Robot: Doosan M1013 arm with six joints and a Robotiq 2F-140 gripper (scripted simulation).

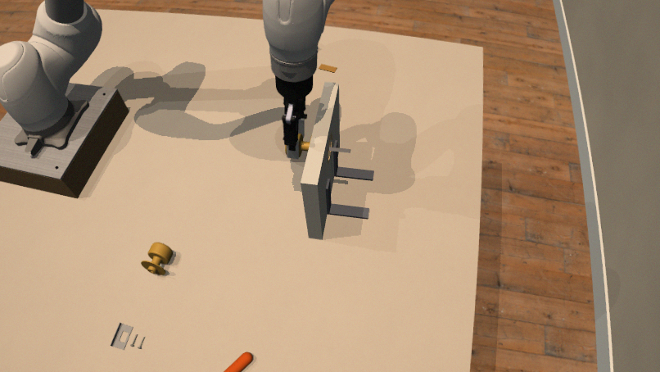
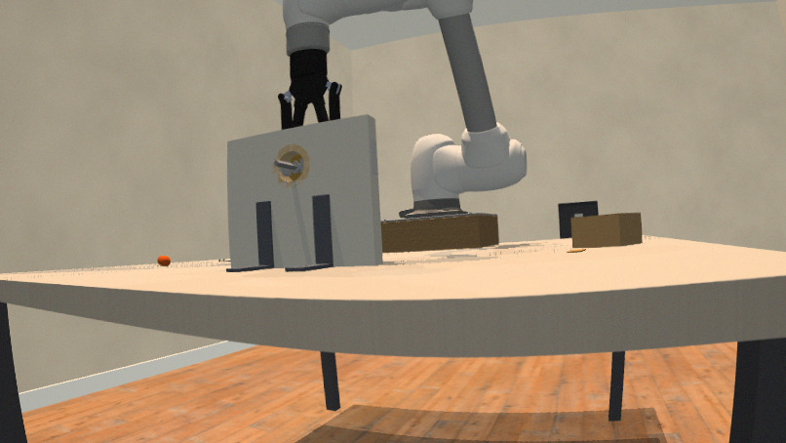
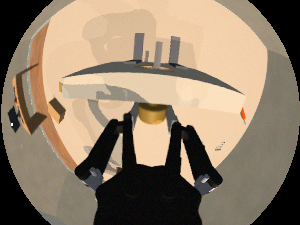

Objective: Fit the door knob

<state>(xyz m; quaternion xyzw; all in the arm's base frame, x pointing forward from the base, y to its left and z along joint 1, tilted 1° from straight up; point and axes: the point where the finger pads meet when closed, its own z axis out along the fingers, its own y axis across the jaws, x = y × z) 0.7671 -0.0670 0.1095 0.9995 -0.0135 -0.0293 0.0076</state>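
I have the jaws [image 1: 292, 150] closed on the brass knob [image 1: 299, 145] [image 3: 152, 113], on the panel's robot-facing side. Top view: panel [image 1: 318, 142] [image 2: 346, 181] [image 3: 190, 92] lies toward three o'clock of the jaws; spindle [image 1: 341, 149] [image 2: 286, 164] [image 3: 158, 55] runs nine-to-three, tip out the far face. Plate seating hidden; I judge a straight three-o'clock press finishes or confirms it.
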